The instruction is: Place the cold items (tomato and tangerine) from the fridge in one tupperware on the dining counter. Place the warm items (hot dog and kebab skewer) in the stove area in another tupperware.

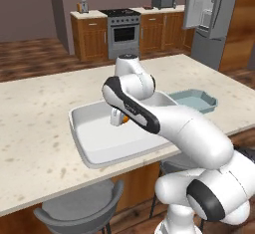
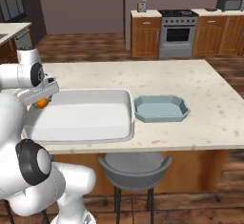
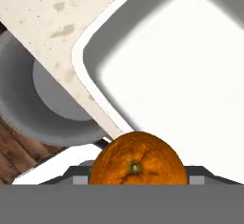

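Observation:
My gripper (image 1: pixel 119 116) (image 2: pixel 40 100) is shut on the tangerine (image 1: pixel 125 119) (image 2: pixel 42 103) (image 3: pixel 137 161), a small orange ball. It hangs just above the large white tupperware (image 1: pixel 79 133) (image 2: pixel 127 118) (image 3: pixel 90 51), near the tray's edge on my side, on the beige dining counter (image 1: pixel 35 108) (image 2: pixel 209 89) (image 3: pixel 52 13). The tray looks bare inside. Right of it lies the small teal tupperware (image 1: pixel 196 100) (image 2: pixel 161 108), also bare. At the back are the stove (image 1: pixel 123 29) (image 2: pixel 177 27) and the fridge (image 1: pixel 209 14) with its door open. The tomato, hot dog and kebab skewer are out of view.
A grey stool (image 1: pixel 79 210) (image 2: pixel 136 168) (image 3: pixel 43 99) stands under the counter's near edge, below the tray. A toaster oven (image 1: pixel 163 1) (image 2: pixel 228 2) sits on the back counter beside the stove. Wood floor lies between the island and the cabinets.

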Robot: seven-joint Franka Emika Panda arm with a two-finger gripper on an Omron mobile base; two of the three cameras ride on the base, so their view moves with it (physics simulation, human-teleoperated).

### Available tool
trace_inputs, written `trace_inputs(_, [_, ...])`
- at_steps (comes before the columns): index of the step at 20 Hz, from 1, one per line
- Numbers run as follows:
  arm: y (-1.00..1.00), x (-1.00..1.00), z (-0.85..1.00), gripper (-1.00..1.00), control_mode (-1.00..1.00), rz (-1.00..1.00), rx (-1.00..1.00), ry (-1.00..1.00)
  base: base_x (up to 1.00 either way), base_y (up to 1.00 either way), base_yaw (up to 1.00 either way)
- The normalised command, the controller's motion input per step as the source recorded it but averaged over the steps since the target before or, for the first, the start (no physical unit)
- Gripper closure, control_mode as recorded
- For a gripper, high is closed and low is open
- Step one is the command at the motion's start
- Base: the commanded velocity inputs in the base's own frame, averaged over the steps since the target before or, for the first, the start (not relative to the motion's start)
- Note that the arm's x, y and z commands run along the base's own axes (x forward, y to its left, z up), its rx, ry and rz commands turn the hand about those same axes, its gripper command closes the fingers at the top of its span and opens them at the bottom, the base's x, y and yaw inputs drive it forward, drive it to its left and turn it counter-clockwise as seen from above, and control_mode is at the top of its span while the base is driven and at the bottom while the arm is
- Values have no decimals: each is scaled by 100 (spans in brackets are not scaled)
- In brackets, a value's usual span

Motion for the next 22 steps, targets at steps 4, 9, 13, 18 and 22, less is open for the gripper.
trace_inputs(4, [0,58,-40,100,-100,50,3,18,0,0,0])
trace_inputs(9, [0,51,-45,100,-100,62,0,33,0,0,0])
trace_inputs(13, [0,48,-46,100,-100,58,0,24,0,0,0])
trace_inputs(18, [3,27,-51,100,-100,54,0,0,0,0,0])
trace_inputs(22, [11,24,-50,100,-100,44,0,0,0,0,0])
